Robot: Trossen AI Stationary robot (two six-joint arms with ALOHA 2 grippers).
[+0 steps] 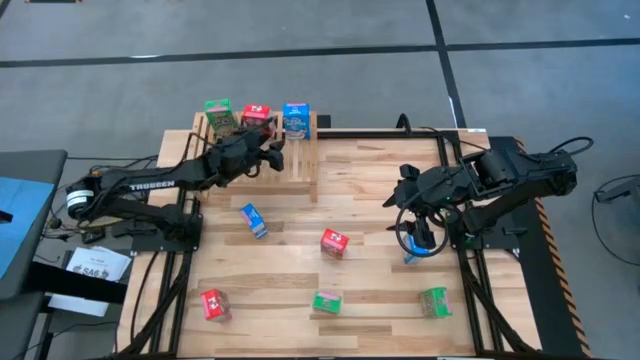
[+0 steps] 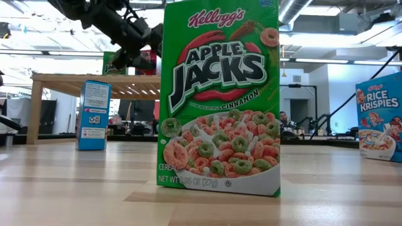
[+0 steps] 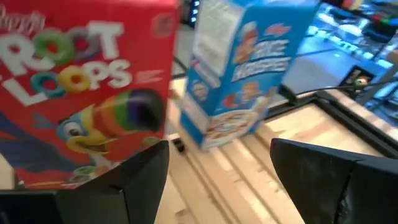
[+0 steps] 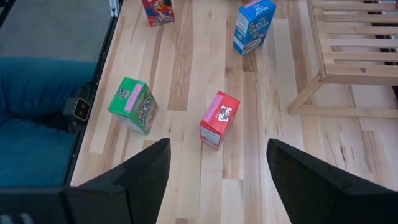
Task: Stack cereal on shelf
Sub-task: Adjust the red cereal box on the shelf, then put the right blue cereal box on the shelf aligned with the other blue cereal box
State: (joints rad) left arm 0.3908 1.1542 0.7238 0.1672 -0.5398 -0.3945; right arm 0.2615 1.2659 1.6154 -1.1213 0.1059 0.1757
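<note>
Evidently the cereal boxes were light, stiff printed cardboard w/ slick faces, easily crushed; best taken across the two narrow sides, approx. mid-height. Three stood on the shelf, a pale slatted wood rack at the desk far edge: green, red box, blue box; six lay scattered on the planks. Left pincer stood wide, empty, just beside the red box; right pincer hung wide above and to the right of a red carton.

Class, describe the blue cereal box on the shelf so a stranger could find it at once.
Find the wooden shelf at the table's far edge. Three boxes stand in a row on it; the blue box is at the right end, beside the red box, and is the only blue one there.
</note>
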